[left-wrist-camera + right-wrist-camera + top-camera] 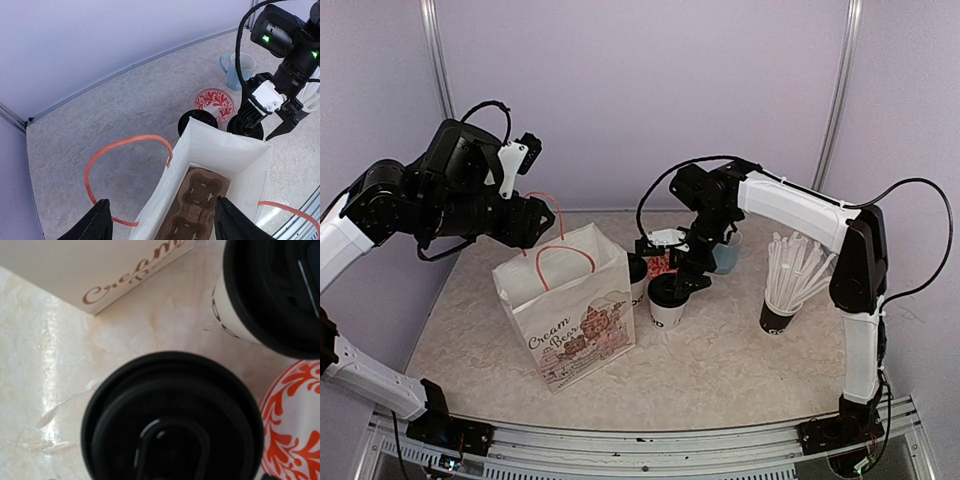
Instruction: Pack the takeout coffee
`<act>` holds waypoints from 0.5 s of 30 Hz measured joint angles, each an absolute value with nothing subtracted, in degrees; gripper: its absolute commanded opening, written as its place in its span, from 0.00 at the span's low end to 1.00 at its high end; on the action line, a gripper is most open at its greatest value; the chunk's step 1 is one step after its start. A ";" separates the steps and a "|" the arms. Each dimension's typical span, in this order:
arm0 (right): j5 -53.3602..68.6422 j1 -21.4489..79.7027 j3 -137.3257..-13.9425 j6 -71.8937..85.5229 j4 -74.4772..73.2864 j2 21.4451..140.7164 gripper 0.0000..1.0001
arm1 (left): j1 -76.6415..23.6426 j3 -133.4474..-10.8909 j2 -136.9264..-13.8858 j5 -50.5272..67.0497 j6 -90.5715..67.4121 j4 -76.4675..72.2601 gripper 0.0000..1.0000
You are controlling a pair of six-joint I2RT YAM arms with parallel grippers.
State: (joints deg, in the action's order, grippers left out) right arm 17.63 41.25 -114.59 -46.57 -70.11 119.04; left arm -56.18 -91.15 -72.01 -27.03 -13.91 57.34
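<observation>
**Two takeout cups (667, 310) on the desk (720, 370), outside the bag (565, 320)**

Both white, black-lidded cups stood just right of the paper bag. The nearer cup (246, 127) sat directly under the right pincer (688, 272). That pincer's jaws were spread, one finger (283, 126) standing clear of the lid in the left wrist view, and it gripped nothing. The right wrist camera looked straight down on that lid (172, 420), with its own fingers out of frame. The other cup (639, 280) stood just behind, close to the bag's side and partly hidden by it.

The left pincer (162, 225) hung over the bag's open mouth, jaws wide apart and empty. An orange handle (125, 145) looped beside one finger (95, 222). A brown cardboard carrier (195, 205) lay at the bottom of the bag. Behind the cups lay a red-patterned disc (215, 101) and a light blue mug (728, 258). A dark cup of straws (778, 318) stood well to the right.
</observation>
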 measured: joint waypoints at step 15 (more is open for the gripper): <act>16.40 42.37 -114.87 -45.71 -68.66 120.88 0.74 | -56.18 -90.04 -71.40 -26.92 -14.83 56.36 0.68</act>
